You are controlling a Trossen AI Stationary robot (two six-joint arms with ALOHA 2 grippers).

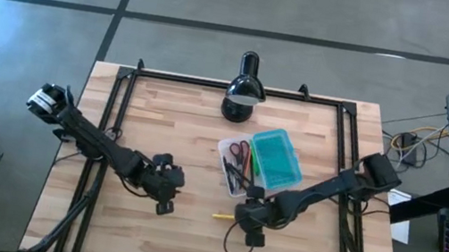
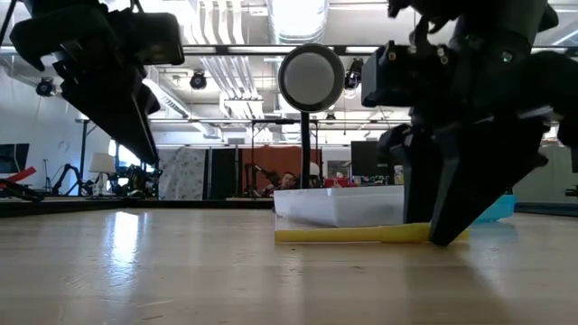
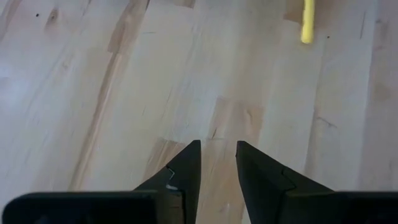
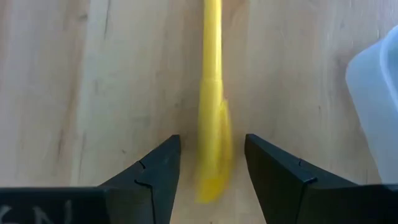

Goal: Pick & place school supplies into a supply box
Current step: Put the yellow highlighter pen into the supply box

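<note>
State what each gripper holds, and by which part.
Nothing is held. The right gripper has open fingers either side of the yellow marker's end; the left gripper is empty.

The supply box (image 1: 260, 163) sits right of the table (image 1: 161, 125) centre, its lid to the right and scissors (image 1: 238, 152) and pens (image 1: 236, 177) in its tray on the left. The desk lamp (image 1: 244, 88) stands above it at the table's top edge. Below the box lies a marker (image 1: 222, 216), its right end between the parted fingers of the right gripper (image 1: 250, 224), with the left gripper (image 1: 165, 191) well apart to the left.

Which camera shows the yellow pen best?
The right wrist view: the yellow pen fills it, lying between open jaws. The high view shows a tiny sliver, the low view its side, the left wrist view just one end.
</note>
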